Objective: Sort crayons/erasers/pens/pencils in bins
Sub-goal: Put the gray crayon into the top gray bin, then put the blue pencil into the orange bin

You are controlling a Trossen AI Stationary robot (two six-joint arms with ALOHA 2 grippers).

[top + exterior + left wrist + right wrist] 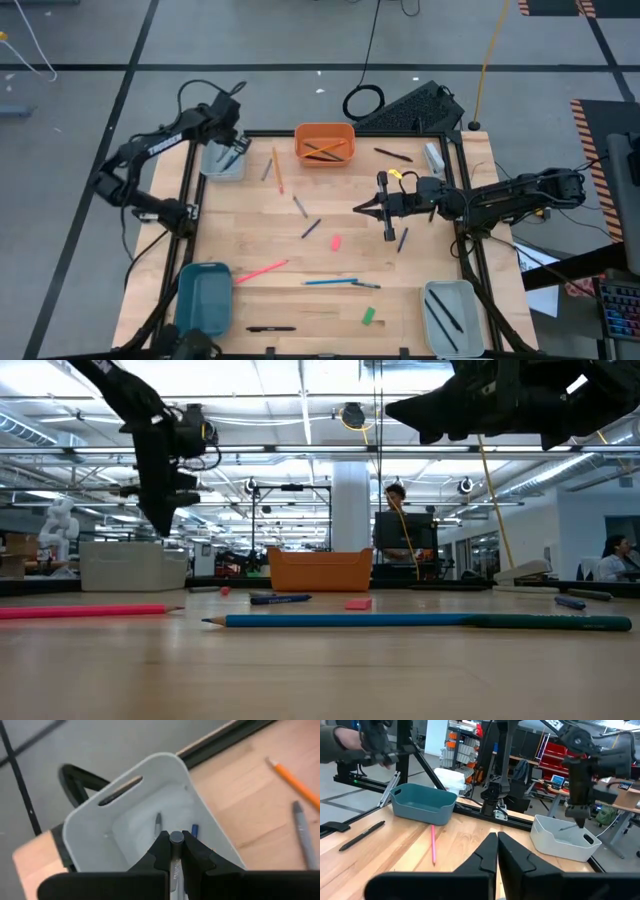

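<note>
Pinching grey crayon upright over pale grey bin at table's far left corner: left gripper. Two more sticks lie inside bin. Right gripper, fingers pressed together, empty, hovers mid-table near pink eraser.
</note>
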